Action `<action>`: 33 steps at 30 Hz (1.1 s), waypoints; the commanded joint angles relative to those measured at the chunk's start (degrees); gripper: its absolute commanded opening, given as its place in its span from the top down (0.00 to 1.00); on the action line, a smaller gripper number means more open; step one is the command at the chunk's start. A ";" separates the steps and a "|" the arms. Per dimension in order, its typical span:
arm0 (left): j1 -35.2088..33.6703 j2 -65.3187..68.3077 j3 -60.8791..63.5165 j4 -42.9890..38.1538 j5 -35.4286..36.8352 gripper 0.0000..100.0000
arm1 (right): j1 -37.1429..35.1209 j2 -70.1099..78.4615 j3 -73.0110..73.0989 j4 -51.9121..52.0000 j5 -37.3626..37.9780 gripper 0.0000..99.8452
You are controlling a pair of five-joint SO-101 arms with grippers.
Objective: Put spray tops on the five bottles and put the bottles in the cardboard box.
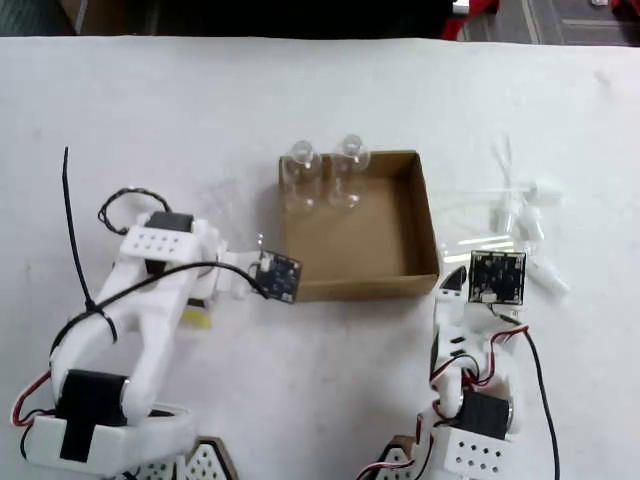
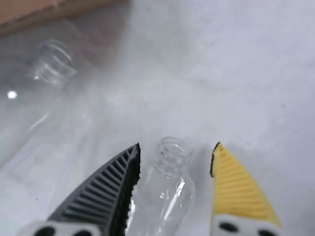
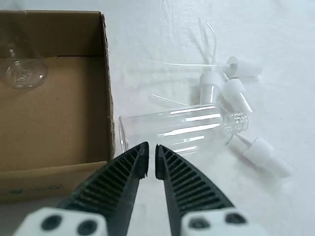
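Fingers (image 2: 106, 194) of the left gripper (image 2: 177, 147) are standing wide apart, one black and one yellow, straddling the neck of a clear bottle (image 2: 165, 196) that is lying on the white counter (image 2: 246, 73). Its open mouth is pointing away from the wrist, and I cannot tell whether either finger is touching it. Beyond it a second bottle (image 2: 54, 61) is lying on its side, open-mouthed, near the box (image 2: 29, 12).

The right gripper (image 3: 151, 152) is holding its black fingers nearly together, with a thin slit between the tips, gripping nothing. Just past those tips a third bottle (image 3: 172, 129) is lying on its side, its base just beside the box wall and its threaded neck pointing at the spray tops (image 3: 231, 88). These are lying in a loose cluster with thin tubes sticking out.

Seen from above, the box (image 1: 365, 288) is sitting open between the two arms. A fourth bottle (image 1: 300, 178) and a fifth bottle (image 1: 349, 172) are standing upright side by side against its far wall, toward the left arm's side, mouths open. The spray tops (image 1: 525, 215) are lying on the counter beyond the box's other side.
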 commanded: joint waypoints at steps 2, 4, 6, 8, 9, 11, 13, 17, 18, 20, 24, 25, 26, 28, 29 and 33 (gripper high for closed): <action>0.75 -0.31 -2.37 0.70 -1.32 0.83 | 0.04 -0.04 0.53 0.31 0.53 0.98; 0.75 -0.31 -2.29 0.79 -3.60 0.85 | 0.04 -0.04 0.53 0.31 0.53 0.98; 0.66 -0.31 -2.29 0.88 -4.22 0.85 | 0.04 -0.04 0.53 0.31 0.53 0.98; 0.66 -0.31 -2.29 0.88 -4.22 0.85 | 0.04 -0.04 0.53 0.31 0.53 0.98; 0.66 -0.31 -2.29 0.88 -4.22 0.85 | 0.04 -0.04 0.53 0.31 0.53 0.98; 0.66 -0.31 -2.29 0.88 -4.22 0.86 | 0.04 -0.04 0.53 0.31 0.53 0.98; 0.66 -0.31 -2.29 0.88 -4.22 0.86 | 0.04 -0.04 0.53 0.31 0.53 0.98; 0.66 -0.31 -2.29 0.88 -4.22 0.88 | 0.04 -0.04 0.53 0.31 0.53 0.98; 0.66 -0.31 -2.29 0.88 -4.22 0.90 | 0.04 -0.04 0.53 0.31 0.53 0.98; 0.66 -0.31 -2.29 0.88 -4.22 0.95 | 0.04 -0.04 0.53 0.31 0.53 0.98; 0.75 -0.31 -2.37 0.79 -4.22 0.97 | 0.04 -0.04 0.53 0.31 0.53 0.98; 0.75 -0.31 -2.55 0.79 -4.22 0.98 | 0.04 -0.04 0.53 0.31 0.53 0.98; 0.75 -0.48 -2.73 0.79 -4.22 0.98 | 0.04 -0.04 0.53 0.31 0.53 0.98; 1.27 -0.75 -2.81 0.88 -4.13 0.98 | 0.04 -0.04 0.53 0.31 0.53 0.98; 1.80 -0.84 -2.90 1.14 -4.04 0.98 | 0.04 -0.04 0.53 0.31 0.53 0.98; 4.62 -0.84 -2.90 0.79 3.69 0.98 | 0.13 -0.04 0.53 0.31 0.53 0.98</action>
